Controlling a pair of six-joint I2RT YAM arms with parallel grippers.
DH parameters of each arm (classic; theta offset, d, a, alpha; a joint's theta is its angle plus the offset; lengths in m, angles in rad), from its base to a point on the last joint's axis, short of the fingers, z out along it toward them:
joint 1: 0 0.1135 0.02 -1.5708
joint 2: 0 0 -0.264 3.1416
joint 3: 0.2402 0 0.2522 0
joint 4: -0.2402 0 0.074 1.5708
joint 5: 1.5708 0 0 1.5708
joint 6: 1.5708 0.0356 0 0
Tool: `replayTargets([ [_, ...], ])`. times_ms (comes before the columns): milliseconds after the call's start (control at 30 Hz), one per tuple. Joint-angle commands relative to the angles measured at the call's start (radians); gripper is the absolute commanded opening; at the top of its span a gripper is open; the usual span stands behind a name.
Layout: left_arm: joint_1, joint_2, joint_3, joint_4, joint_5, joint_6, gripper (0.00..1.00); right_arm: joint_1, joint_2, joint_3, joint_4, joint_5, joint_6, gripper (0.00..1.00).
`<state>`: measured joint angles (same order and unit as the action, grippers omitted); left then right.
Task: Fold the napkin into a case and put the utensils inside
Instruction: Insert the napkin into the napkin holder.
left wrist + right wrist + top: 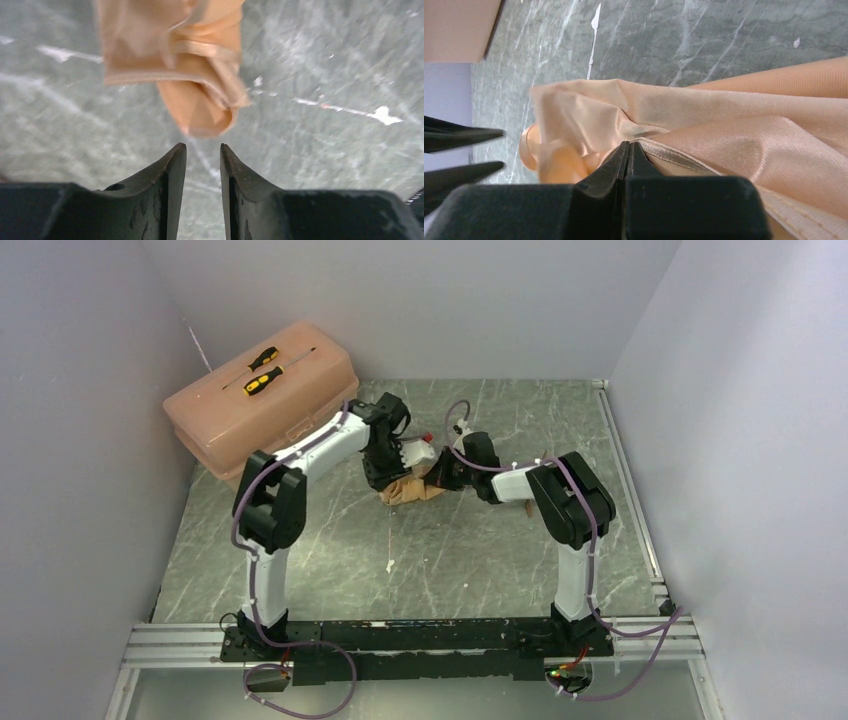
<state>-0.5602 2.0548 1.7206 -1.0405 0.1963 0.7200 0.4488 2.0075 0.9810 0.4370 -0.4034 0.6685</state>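
The peach-tan satin napkin lies bunched and creased on the grey marble table between my two grippers. In the right wrist view, my right gripper has its jaws pressed together at the napkin's hemmed edge and pinches it; from above this gripper is at the cloth's right side. My left gripper is open with a narrow gap and empty, just short of the napkin's folded end, and it sits at the cloth's left side. Something small and brown is in view beside my right forearm.
A pink plastic toolbox stands at the back left with two yellow-and-black screwdrivers on its lid. A small brown sliver shows beside the right forearm; I cannot tell what it is. White walls enclose the table.
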Motion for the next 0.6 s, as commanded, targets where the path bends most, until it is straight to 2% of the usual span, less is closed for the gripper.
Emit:
replayTargets([
  [0,0.044,-0.206,-0.064,0.106,-0.132,0.115,0.41,-0.006,0.020,-0.025,-0.208,0.144,-0.075,0.00],
  [67,0.087,-0.257,-0.159,0.241,-0.180,0.148,0.91,-0.004,0.020,-0.019,-0.209,0.145,-0.072,0.00],
  [100,0.104,-0.272,-0.211,0.278,-0.192,0.167,0.95,-0.001,0.020,-0.014,-0.215,0.148,-0.071,0.00],
  [200,0.143,-0.284,-0.284,0.354,-0.174,0.201,0.95,0.011,0.030,0.009,-0.233,0.153,-0.073,0.00],
  [333,0.141,-0.377,-0.474,0.519,-0.108,0.375,0.95,0.017,0.030,0.015,-0.246,0.163,-0.076,0.00],
  [500,0.098,-0.557,-0.733,0.784,0.122,0.586,0.95,0.018,0.023,0.010,-0.250,0.169,-0.072,0.00],
  [567,0.068,-0.604,-0.838,0.915,0.173,0.696,0.95,0.018,0.024,0.014,-0.253,0.168,-0.068,0.00],
])
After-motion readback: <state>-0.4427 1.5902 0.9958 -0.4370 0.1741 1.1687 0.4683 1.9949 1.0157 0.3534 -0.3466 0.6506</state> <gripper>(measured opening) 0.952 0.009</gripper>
